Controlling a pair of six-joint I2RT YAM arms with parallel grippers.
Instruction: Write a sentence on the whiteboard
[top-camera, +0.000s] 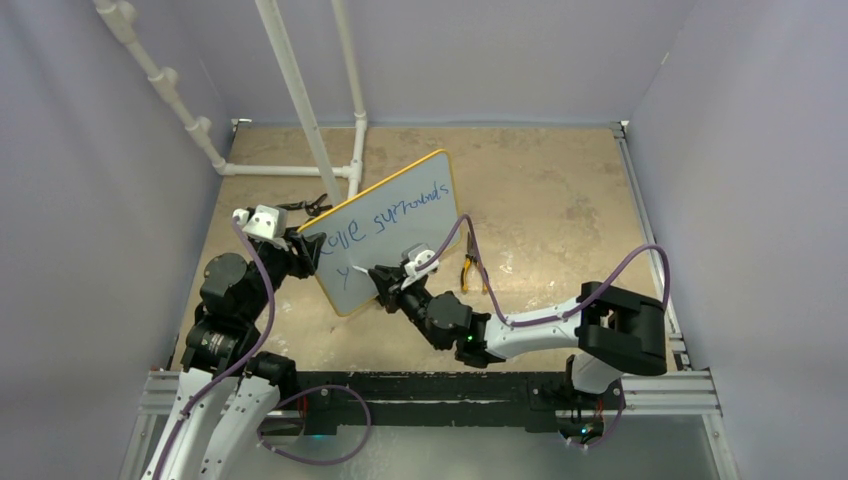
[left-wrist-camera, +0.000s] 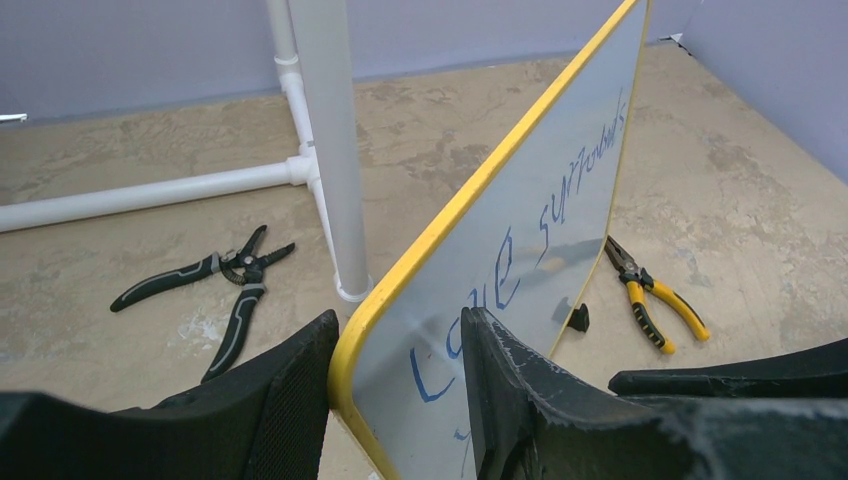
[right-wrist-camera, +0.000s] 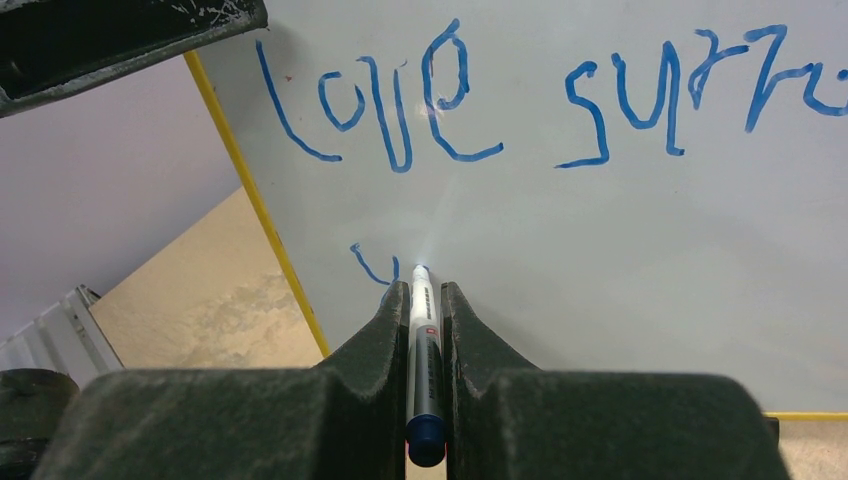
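The whiteboard (top-camera: 400, 240) with its yellow frame stands tilted on the table. My left gripper (top-camera: 305, 252) is shut on its upper left corner, one finger on each face (left-wrist-camera: 398, 322). The sentence (right-wrist-camera: 400, 110) reads "love surrounds" in blue on the top line, also legible from above (top-camera: 405, 212). A single "y" (right-wrist-camera: 372, 265) starts the second line. My right gripper (right-wrist-camera: 425, 290) is shut on a white marker (right-wrist-camera: 424, 350) with a blue end. The marker's tip touches the board just right of the "y". From above, the right gripper (top-camera: 385, 275) sits at the board's lower part.
Yellow-handled pliers (top-camera: 470, 270) lie on the table right of the board. Black pliers (top-camera: 310, 207) lie behind its left end, near a white pipe frame (top-camera: 300, 100) whose upright stands close to the board (left-wrist-camera: 325, 140). Grey walls enclose the table.
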